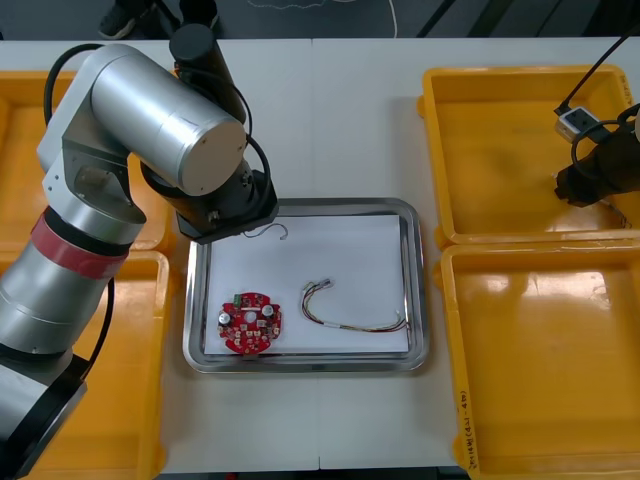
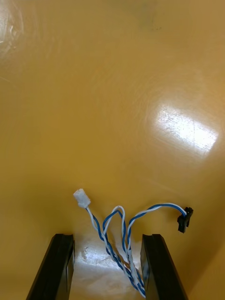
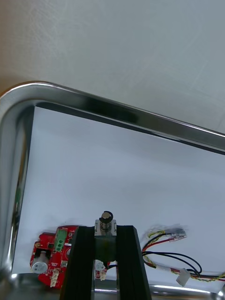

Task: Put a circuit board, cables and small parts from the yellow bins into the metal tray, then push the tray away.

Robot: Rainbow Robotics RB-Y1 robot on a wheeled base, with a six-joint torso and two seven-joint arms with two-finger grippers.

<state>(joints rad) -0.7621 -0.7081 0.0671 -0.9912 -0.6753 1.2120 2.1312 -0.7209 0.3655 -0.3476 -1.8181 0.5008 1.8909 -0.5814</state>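
One board (image 1: 250, 322), cable (image 3: 174, 231) nr small metal part (image 3: 106, 221) in left pincer (image 3: 105, 229)

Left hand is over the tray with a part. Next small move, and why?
Probably open the left hand: it pinches a small metal part above the tray's white floor, inside the rim, clear of the board. The right hand stands open astride the blue-white cable in its bin.

The left fingers (image 3: 82, 267) hide part of the circuit board (image 3: 47, 248), and the blue and white cable (image 2: 111, 248) runs off frame.
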